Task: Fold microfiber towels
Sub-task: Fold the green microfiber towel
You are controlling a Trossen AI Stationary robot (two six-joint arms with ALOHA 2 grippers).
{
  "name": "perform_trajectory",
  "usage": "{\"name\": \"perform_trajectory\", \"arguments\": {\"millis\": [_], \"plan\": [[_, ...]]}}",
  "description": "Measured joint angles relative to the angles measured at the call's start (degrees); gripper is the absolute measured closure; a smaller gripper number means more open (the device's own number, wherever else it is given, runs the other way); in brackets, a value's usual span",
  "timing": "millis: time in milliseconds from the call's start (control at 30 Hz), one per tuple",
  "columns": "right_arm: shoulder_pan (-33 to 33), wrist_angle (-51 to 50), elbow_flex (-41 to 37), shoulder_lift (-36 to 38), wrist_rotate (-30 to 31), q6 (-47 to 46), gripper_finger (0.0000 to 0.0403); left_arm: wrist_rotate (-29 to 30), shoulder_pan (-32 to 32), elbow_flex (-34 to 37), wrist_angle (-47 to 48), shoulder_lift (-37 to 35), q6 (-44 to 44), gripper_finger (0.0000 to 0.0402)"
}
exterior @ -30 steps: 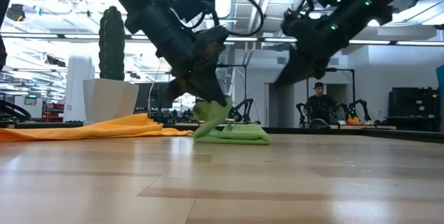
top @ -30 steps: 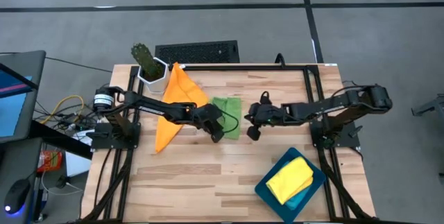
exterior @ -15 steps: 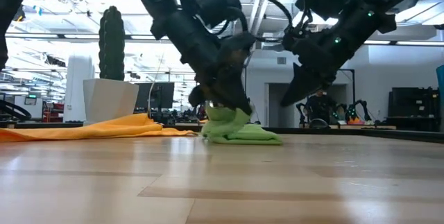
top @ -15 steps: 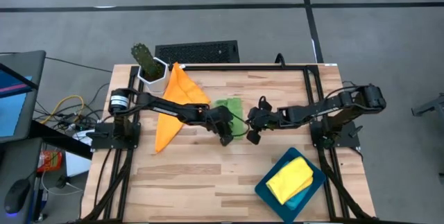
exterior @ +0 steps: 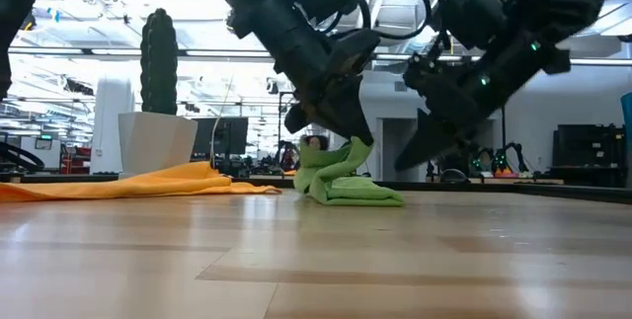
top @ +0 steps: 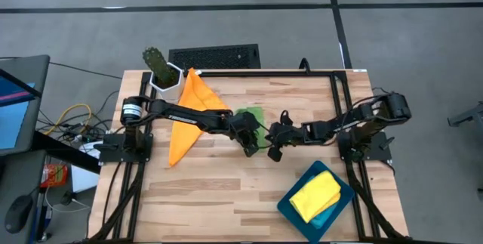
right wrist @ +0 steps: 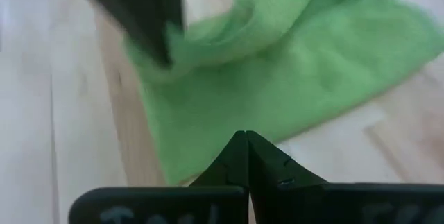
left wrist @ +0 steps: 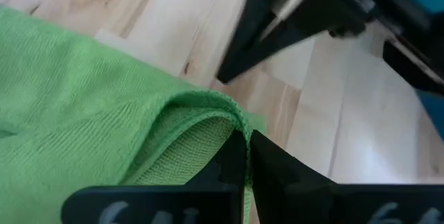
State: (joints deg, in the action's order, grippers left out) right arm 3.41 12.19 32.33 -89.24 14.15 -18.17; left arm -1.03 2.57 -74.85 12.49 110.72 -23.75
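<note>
Both grippers met mid-counter: the left gripper (exterior: 348, 133) pinched the green towel's (exterior: 346, 183) lifted edge, while the right gripper (exterior: 420, 151), closed and empty, hovered just beside it.

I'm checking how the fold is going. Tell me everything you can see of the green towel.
The green towel is a soft, plain, fuzzy-looking cloth lying mid-table on the wood, partly doubled over. Its lower layers rest flat; one edge is lifted into a raised fold, pinched in the shut jaws of the left gripper. The right gripper, jaws shut, hovers at its edge, holding nothing. The orange towel lies apart.
</note>
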Motion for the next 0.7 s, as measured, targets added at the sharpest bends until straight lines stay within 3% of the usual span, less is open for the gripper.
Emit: {"name": "perform_trajectory", "arguments": {"millis": [367,700], "plan": [[0.34,9.75,-0.76,-7.96,-3.62,1.19,0.0384,-0.05,0.0,-0.2,-1.1,2.98,0.79,0.0401],[0.32,10.2,-0.59,-9.39,-3.74,0.15,0.0379,-3.55,-0.05,-0.15,-2.95,5.62,0.51,0.0397]]}}
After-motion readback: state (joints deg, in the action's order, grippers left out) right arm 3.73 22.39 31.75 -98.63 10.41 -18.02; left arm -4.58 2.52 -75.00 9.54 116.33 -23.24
